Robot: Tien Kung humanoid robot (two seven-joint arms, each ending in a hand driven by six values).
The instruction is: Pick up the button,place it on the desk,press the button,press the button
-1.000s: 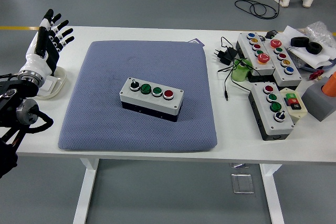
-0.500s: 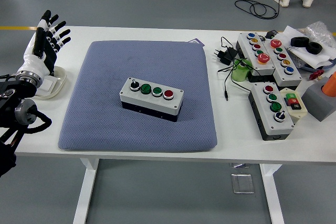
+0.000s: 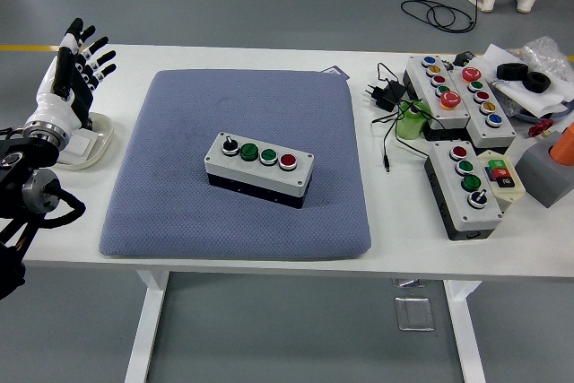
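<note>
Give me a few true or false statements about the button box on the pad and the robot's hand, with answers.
1. The button box lies on the blue pad. True.
2. The left hand grips the box. False: it is open at the table's left edge, apart from it.
3. The box's red button is at its right end. True.
4. The box has two red buttons. False: one red, two green, one black knob.
</note>
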